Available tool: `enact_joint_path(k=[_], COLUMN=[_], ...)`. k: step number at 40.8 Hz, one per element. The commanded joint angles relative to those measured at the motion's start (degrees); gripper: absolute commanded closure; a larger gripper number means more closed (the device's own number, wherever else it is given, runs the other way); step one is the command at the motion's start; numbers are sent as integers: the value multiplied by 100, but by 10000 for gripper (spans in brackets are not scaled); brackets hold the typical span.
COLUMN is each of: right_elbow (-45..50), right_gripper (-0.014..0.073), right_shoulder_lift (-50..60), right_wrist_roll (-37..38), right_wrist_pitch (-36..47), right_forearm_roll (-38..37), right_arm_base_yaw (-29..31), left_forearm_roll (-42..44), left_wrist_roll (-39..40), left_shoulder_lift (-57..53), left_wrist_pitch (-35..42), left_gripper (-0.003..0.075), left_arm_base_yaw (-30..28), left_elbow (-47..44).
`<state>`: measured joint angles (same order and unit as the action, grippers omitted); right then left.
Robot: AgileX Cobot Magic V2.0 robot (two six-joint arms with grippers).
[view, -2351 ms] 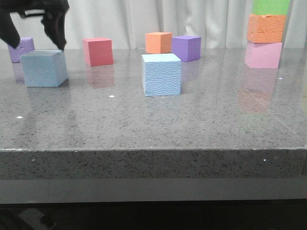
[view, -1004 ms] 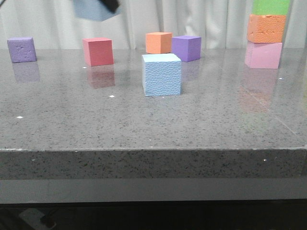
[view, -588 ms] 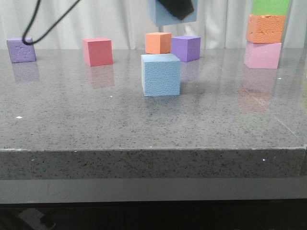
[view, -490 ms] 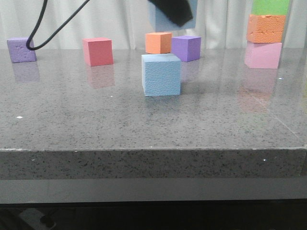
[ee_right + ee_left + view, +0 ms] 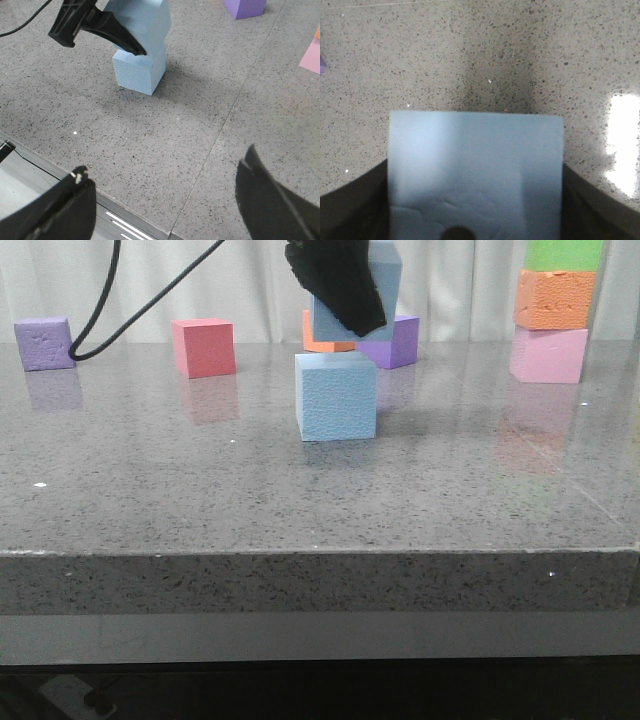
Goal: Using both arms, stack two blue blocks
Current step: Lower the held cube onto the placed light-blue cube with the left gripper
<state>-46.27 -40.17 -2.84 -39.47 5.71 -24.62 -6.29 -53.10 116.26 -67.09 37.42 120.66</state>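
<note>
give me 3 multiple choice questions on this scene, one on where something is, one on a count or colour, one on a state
1. Where is the held blue block?
A. just above the other blue block
B. on the pink block
C. beside the red block

2. How many purple blocks are on the table?
A. none
B. two
C. four

3. What state is the right end effector in?
A. shut on a block
B. open and holding nothing
C. resting on the table

Answers:
1. A, the left end effector holds it tilted over the standing blue block.
2. B, one purple block at far left, another behind the blue pair.
3. B, its fingers are spread wide with only bare table between them.
</note>
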Motion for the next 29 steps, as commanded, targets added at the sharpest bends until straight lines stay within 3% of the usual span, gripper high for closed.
enact_joint_path(k=[1, 29], right_elbow=[-135, -135], right_gripper=[9, 9], right_shoulder_lift=[19, 19], right_wrist_roll=[-42, -42], right_wrist_pitch=[351, 351], right_forearm_roll=[33, 33], right_arm_base_yaw=[34, 34], left_forearm_roll=[-64, -362], left_wrist_roll=[-30, -30], left_shoulder_lift=[-312, -312], left_wrist_pitch=[231, 310], left_gripper=[370, 370], left_arm_base_yaw=[-73, -206], left_elbow=[148, -78])
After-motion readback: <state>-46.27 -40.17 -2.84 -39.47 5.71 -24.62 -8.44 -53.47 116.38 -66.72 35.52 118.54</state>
